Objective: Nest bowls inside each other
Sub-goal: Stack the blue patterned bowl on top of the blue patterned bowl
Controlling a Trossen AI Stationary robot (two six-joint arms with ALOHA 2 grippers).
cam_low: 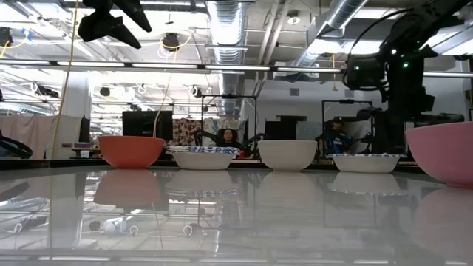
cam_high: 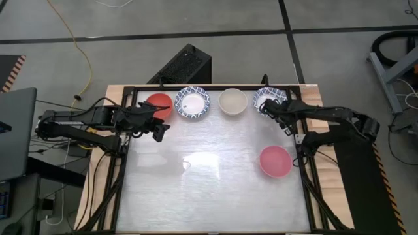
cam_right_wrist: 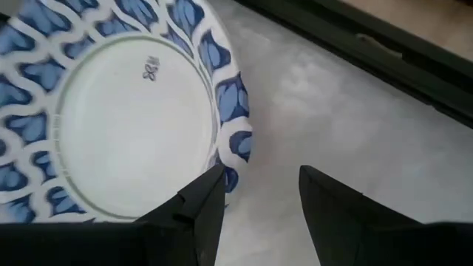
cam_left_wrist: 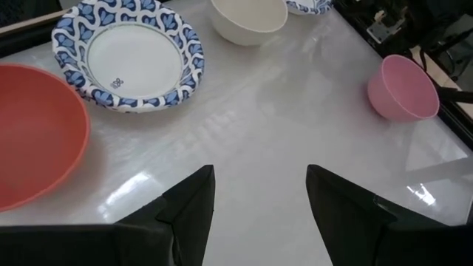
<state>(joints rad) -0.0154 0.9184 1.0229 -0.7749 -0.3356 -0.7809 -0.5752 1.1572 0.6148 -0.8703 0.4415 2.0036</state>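
Observation:
Along the table's far edge stand, from left to right, a red bowl [cam_high: 159, 104], a white bowl with a blue-patterned rim [cam_high: 192, 102], a plain cream bowl [cam_high: 232, 101] and a second blue-rimmed bowl [cam_high: 268, 96]. A pink bowl [cam_high: 275, 161] sits alone near the right edge. Each rests on its base. My left gripper [cam_left_wrist: 259, 177] hangs open above the table, just near of the red bowl [cam_left_wrist: 29, 133]. My right gripper [cam_right_wrist: 259, 177] is open over the second blue-rimmed bowl's edge [cam_right_wrist: 233, 140], one finger above the rim and the other above the bare table beside it. I see no touch.
A black frame rail [cam_high: 215, 86] runs around the white tabletop. A black box [cam_high: 186, 65] stands on the floor beyond the far edge. The middle and near part of the table [cam_high: 209, 189] hold nothing but reflections. People sit in the room behind, seen in the low view.

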